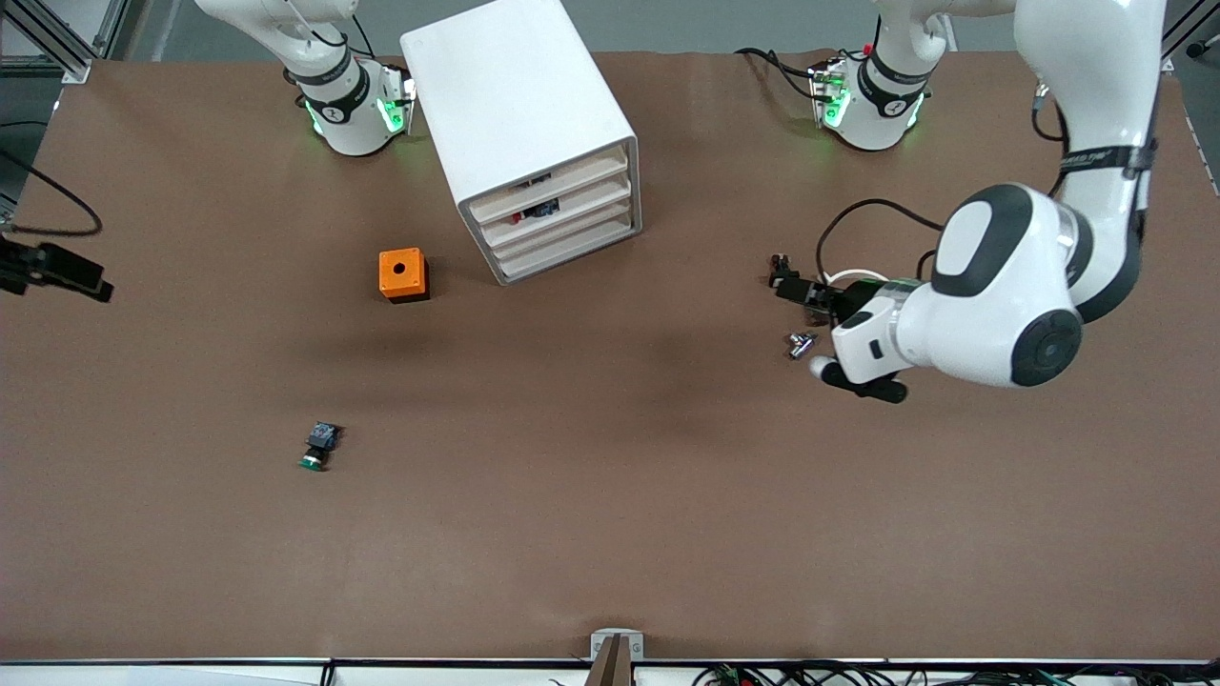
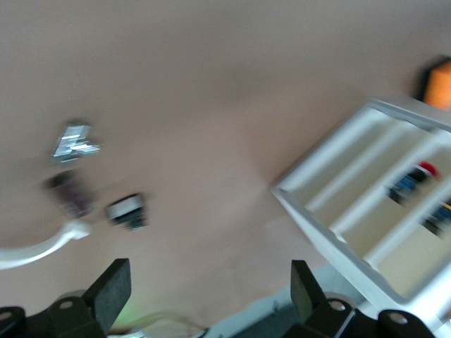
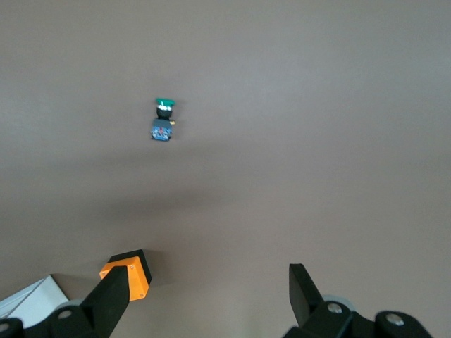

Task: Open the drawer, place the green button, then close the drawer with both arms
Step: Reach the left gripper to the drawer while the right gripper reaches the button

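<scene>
Two arms, nothing held. Front view: button (image 1: 319, 446) lies on the tabletop toward the right arm's end, long axis roughly toward the camera, green cap nearest; cabinet (image 1: 529, 133) drawers shut.

Left wrist view: left gripper (image 2: 206, 294) wide open, empty, facing the cabinet front.

Right wrist view: right gripper (image 3: 204, 296) wide open, empty, high over the orange box (image 3: 127, 276); button well ahead of the fingertips. Right arm looks nearer.

Matt brown worktop (image 1: 610, 476). Smooth white plastic-looking cabinet (image 1: 505, 95). Glossy white arm (image 1: 1001, 286) shells. Small shiny metal part (image 1: 799, 344). Orange box (image 1: 402, 274) with a matt finish.
</scene>
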Robot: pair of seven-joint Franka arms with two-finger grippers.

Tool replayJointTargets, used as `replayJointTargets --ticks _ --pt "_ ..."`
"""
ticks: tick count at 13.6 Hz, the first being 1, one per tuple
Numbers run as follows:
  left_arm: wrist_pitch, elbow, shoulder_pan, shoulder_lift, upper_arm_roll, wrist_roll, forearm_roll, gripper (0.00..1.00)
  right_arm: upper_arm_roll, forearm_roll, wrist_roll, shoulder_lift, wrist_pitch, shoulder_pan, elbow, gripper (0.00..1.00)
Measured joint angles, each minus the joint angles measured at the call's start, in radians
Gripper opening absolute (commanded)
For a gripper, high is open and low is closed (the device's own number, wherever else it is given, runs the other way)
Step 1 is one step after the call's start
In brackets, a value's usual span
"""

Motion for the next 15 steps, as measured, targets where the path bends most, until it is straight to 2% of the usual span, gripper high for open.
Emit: replayJointTargets --ticks 2,5,9,12,15 --pt "0.000 -0.003 -0.007 0.057 -0.010 0.035 -0.099 1.00 0.002 0.000 0.006 0.080 0.067 0.002 -0.010 1.00" --pt "0.007 -0.016 -0.026 0.142 -0.031 0.074 -0.214 1.00 0.006 0.004 0.078 0.160 0.235 0.020 -0.069 1.00" --pt "0.112 -0.051 -0.099 0.220 -0.065 0.181 -0.323 1.00 0.010 0.044 0.142 0.239 0.477 0.063 -0.184 1.00" --pt "0.183 -0.063 -0.163 0.301 -0.067 0.326 -0.407 1.00 0.011 0.061 0.147 0.340 0.606 0.080 -0.200 1.00" --pt "0.204 -0.074 -0.183 0.360 -0.068 0.471 -0.498 1.00 0.011 0.148 0.148 0.428 0.674 0.089 -0.200 1.00"
